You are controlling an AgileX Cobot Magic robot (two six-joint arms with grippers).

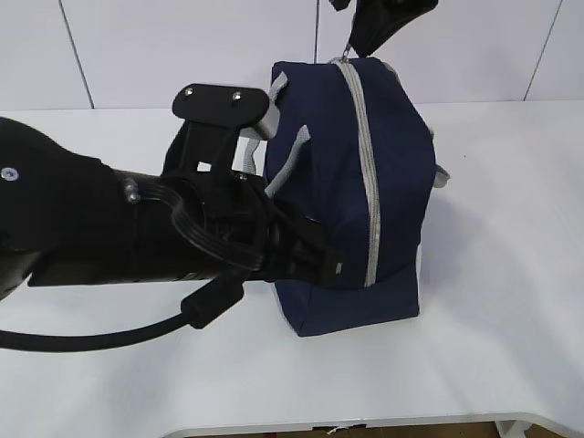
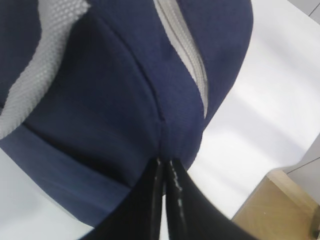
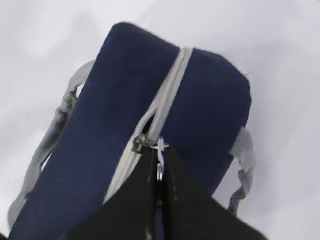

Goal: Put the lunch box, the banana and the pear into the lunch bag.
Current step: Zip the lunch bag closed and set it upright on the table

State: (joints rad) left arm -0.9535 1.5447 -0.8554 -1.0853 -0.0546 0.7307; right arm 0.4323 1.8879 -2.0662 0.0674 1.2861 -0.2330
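Note:
The navy lunch bag (image 1: pixel 401 164) stands on the white table (image 1: pixel 511 274), its grey zipper (image 1: pixel 365 155) running over the top and down the near face. My left gripper (image 1: pixel 330 265) is at the bag's lower left side, shut on a pinch of its navy fabric (image 2: pixel 162 150). At the bag's far top end, my right gripper (image 1: pixel 349 47) is shut on the zipper's ring pull (image 3: pixel 160 147), next to the metal slider (image 3: pixel 142 143). A short gap in the zipper shows beside the slider. The lunch box, the banana and the pear are out of view.
Grey webbing handles (image 1: pixel 290 155) hang at both sides of the bag (image 3: pixel 243 160). My bulky black left arm (image 1: pixel 109 228) and its cable cover the table's left half. The table's front edge (image 1: pixel 365 425) runs along the bottom; a white wall stands behind.

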